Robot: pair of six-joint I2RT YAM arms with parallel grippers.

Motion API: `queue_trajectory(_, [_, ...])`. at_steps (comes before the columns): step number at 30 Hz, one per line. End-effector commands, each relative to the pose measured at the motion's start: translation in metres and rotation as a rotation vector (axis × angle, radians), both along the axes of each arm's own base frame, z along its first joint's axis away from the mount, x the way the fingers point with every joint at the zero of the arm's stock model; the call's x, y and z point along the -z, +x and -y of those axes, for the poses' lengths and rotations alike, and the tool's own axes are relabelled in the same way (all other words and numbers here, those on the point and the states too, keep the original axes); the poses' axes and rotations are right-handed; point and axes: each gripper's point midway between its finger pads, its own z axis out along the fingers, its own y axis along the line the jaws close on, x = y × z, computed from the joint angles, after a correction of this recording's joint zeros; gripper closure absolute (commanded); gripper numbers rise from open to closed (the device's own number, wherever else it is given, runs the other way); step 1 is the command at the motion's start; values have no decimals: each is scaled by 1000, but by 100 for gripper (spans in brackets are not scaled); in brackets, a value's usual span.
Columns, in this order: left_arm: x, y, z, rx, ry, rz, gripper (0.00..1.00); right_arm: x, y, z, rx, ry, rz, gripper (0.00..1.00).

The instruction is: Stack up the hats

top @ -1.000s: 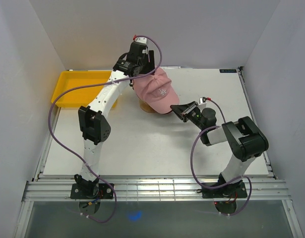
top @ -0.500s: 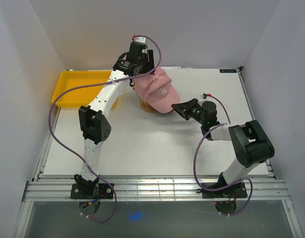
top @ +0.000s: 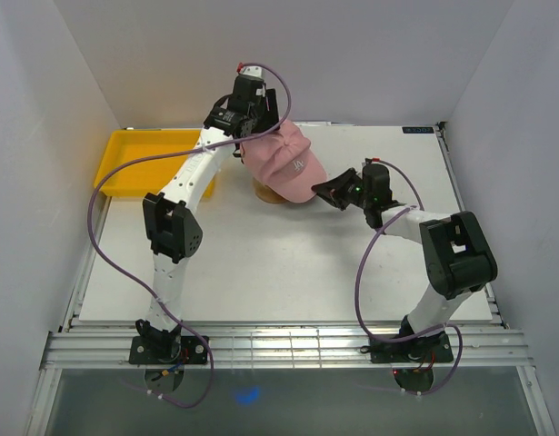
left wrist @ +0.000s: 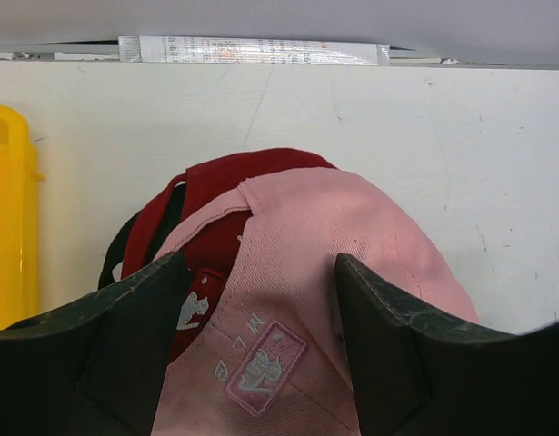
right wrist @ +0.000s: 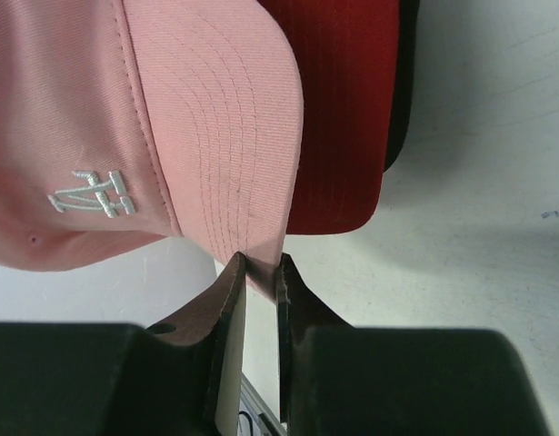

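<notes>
Left arm (top: pixel 184 186) and right arm (top: pixel 415 227): white tubes, chunky black joints, a purple cable (top: pixel 102 195) looping off each. Left claw (left wrist: pixel 261 263) and right claw (right wrist: pixel 259 262) are black.

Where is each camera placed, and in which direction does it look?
Top external: fixed above and behind the bases, looking down on the table; the whole left arm and right arm show.
Left wrist: on the left arm, looking past the open left gripper, over the pink cap and red cap, toward the far wall.
Right wrist: on the right arm, looking along the right gripper, whose fingers pinch the pink cap's brim tip.
Shared: both wrist views show pink cap over red cap.
</notes>
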Motion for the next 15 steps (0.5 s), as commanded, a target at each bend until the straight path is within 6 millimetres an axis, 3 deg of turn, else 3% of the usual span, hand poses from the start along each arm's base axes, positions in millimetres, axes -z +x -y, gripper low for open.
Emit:
queue_trajectory(1, [68,-21,-17,-1,119,-209,24,91,-23,36,63,-270,-307,92])
queue_trajectory(7, [71,-20,-27,-35,138,-219,25,106,-34,47,71,-305,-355,92])
queue_trajectory(15, [93,-23,-36,-56,131,-281,32,101,-35,52,76,-313,-339,92])
